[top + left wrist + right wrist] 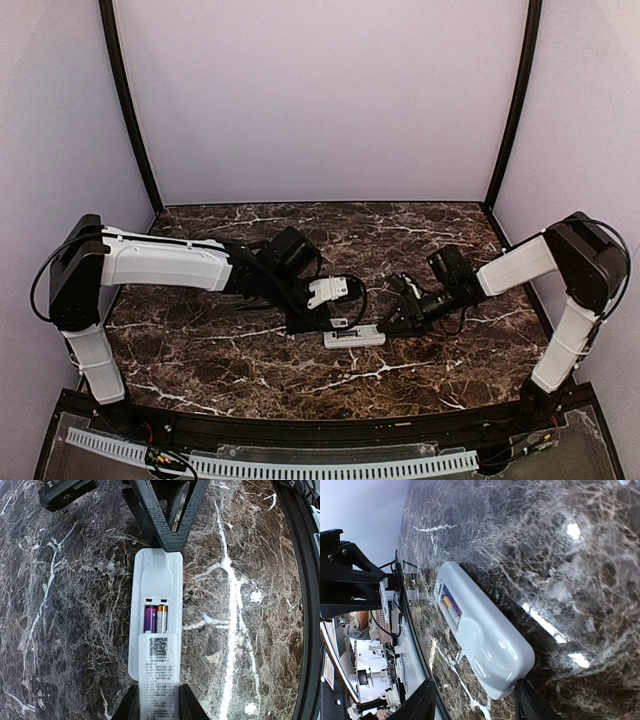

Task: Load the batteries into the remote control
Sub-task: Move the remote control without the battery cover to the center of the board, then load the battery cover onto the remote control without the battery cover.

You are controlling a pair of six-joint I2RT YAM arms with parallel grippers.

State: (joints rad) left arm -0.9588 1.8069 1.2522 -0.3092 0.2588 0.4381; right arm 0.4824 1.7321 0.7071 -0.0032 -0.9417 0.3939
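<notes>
Bench (200,350), dark marble, carried everything. Left arm (165,262) and right arm (520,262) both reached in to the middle, a little toward the near edge.

Remote control (354,337) lay there flat, back up, long axis parallel to the near edge, so 1 end faced each arm. Left jaws sat at its left end, right jaws at its right end. Both were about equally near.

Left jaws were nearly closed, pinching the cover (159,675) by its long sides. The cover was lined up with the remote's axis and overlapped the compartment end. By my read it was not yet slid home.

Right jaws were roughly half open, straddling the rounded right end. 1 finger (525,700) looked to touch it and the other stood clear, so they braced it without clamping.

Remote looked slim, white and glossy, with rounded corners and its recessed compartment (148,601) part uncovered. 2 batteries (156,619) sat side by side inside, 1 purple, 1 orange-and-white.

Likely next: push the cover along the long axis toward the right jaws.
</notes>
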